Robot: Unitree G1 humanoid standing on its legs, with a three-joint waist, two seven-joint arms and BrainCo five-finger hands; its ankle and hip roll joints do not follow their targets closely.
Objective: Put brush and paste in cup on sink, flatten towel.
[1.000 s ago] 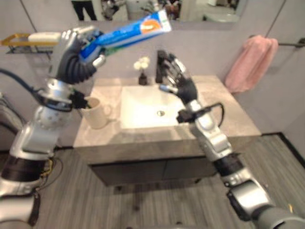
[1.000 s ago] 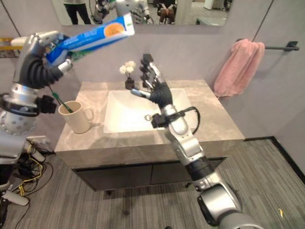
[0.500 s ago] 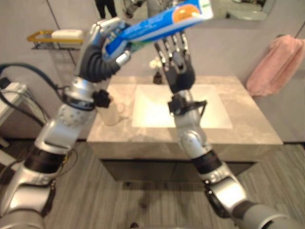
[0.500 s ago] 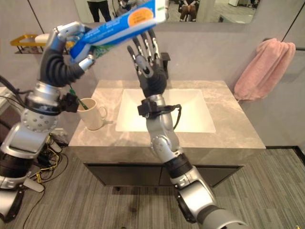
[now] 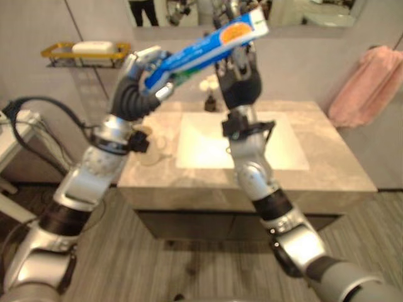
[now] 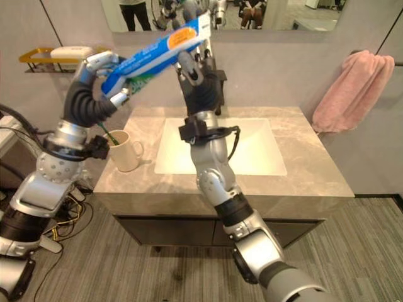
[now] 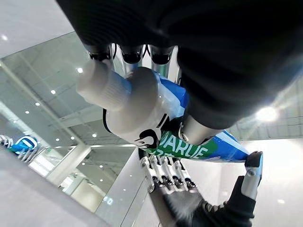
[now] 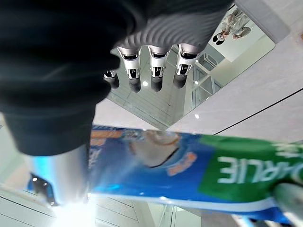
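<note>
The left hand (image 6: 94, 85) is curled around the cap end of the paste (image 6: 157, 50) and holds it high, slanting up toward 2 o'clock. The right hand (image 6: 198, 78) stands behind the tube with straight fingers; their tips stick up above the tube. At 7 o'clock from the paste, the cup (image 6: 126, 151) stands on the sink (image 6: 214, 182), and a green brush (image 6: 108, 134) stands in it, partly hidden. The towel (image 6: 349, 91) hangs bunched at 3 o'clock.

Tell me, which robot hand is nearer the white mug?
Left. The left robot hand holds the toothpaste tube high above the white mug; the right robot hand is raised over the sink.
</note>
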